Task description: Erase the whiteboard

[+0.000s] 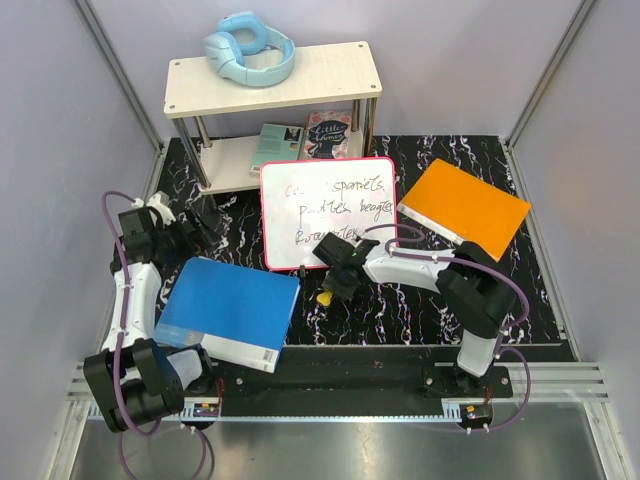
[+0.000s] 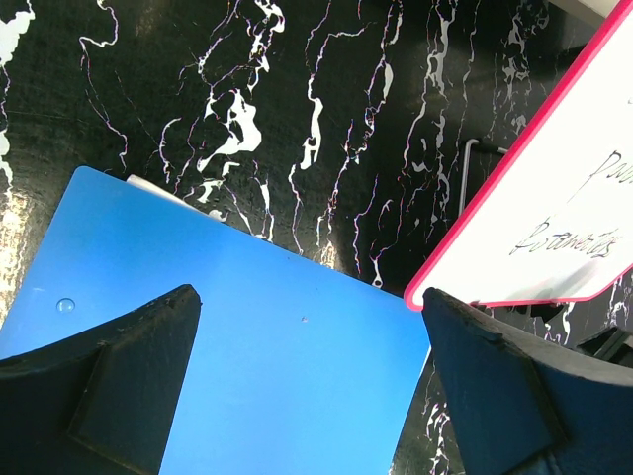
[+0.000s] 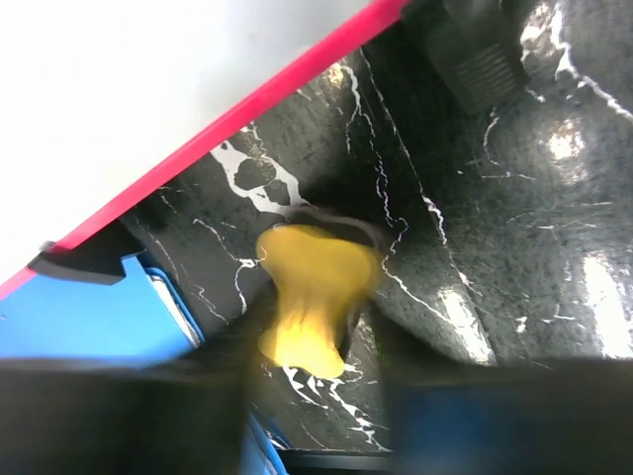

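Right end effector (image 1: pixel 331 285) reaches leftward, low at bottom edge of whiteboard (image 1: pixel 330 205)

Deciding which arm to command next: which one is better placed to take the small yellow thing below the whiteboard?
Right. The right pincer is at the yellow thing by the whiteboard's lower edge; the left pincer hangs open over the blue book, further away.

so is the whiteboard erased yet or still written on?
Written on. Three lines of dark handwriting cross the whiteboard in the top view, and the left wrist view shows writing on it too.
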Action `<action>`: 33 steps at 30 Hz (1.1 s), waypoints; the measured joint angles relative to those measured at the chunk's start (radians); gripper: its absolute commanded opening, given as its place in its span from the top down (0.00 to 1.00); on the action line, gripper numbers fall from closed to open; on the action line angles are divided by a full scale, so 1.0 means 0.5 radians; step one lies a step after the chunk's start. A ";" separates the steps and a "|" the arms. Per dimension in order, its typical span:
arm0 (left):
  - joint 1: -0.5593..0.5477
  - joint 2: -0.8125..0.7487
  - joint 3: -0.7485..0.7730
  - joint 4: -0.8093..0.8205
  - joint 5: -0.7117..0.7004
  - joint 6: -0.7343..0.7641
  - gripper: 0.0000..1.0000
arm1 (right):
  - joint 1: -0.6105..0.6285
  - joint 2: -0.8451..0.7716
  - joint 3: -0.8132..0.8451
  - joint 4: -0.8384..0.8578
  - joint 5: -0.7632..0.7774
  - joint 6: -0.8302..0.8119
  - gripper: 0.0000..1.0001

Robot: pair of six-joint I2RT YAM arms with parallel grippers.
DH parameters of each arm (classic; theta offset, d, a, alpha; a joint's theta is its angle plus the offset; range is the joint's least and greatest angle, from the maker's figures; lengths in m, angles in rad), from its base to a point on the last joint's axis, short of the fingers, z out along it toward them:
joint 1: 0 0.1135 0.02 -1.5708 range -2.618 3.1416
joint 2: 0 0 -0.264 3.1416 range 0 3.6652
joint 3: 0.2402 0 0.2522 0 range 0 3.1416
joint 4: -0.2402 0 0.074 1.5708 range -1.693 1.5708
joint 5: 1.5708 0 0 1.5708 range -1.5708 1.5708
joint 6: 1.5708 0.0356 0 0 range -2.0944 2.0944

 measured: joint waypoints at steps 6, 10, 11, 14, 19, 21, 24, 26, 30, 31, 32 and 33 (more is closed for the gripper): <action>0.000 -0.002 0.000 0.000 0.004 0.000 0.01 | -0.012 0.027 -0.002 0.063 -0.056 0.005 0.81; 0.000 -0.002 0.000 0.000 0.004 0.000 0.01 | -0.014 0.032 -0.002 0.094 -0.077 0.004 0.99; 0.000 -0.002 0.000 0.000 0.005 0.000 0.01 | -0.014 0.033 -0.002 0.098 -0.080 0.002 1.00; 0.000 -0.002 0.000 0.000 0.014 0.001 0.01 | -0.015 0.036 -0.002 0.112 -0.094 -0.014 1.00; 0.000 -0.005 -0.002 0.002 0.063 0.007 0.01 | -0.014 0.028 -0.002 0.120 -0.095 -0.076 1.00; 0.000 -0.017 -0.006 0.003 0.089 0.018 0.01 | -0.014 0.008 -0.003 0.114 -0.092 -0.124 1.00; 0.000 -0.051 -0.018 0.016 0.122 0.024 0.01 | -0.014 -0.069 -0.002 0.092 -0.081 -0.215 1.00; 0.000 -0.077 -0.040 0.039 0.153 0.024 0.01 | -0.013 -0.150 0.007 0.069 -0.053 -0.283 1.00; 0.000 -0.103 -0.089 0.107 0.240 0.008 0.01 | -0.012 -0.290 0.104 -0.007 0.031 -0.430 1.00; 0.000 -0.104 -0.104 0.142 0.269 -0.007 0.01 | -0.012 -0.316 0.127 -0.020 0.051 -0.463 1.00; 0.000 -0.106 -0.126 0.197 0.297 -0.041 0.01 | -0.012 -0.352 0.146 -0.029 0.085 -0.512 1.00; -0.006 -0.114 -0.157 0.269 0.323 -0.079 0.01 | -0.012 -0.394 0.156 -0.037 0.114 -0.563 1.00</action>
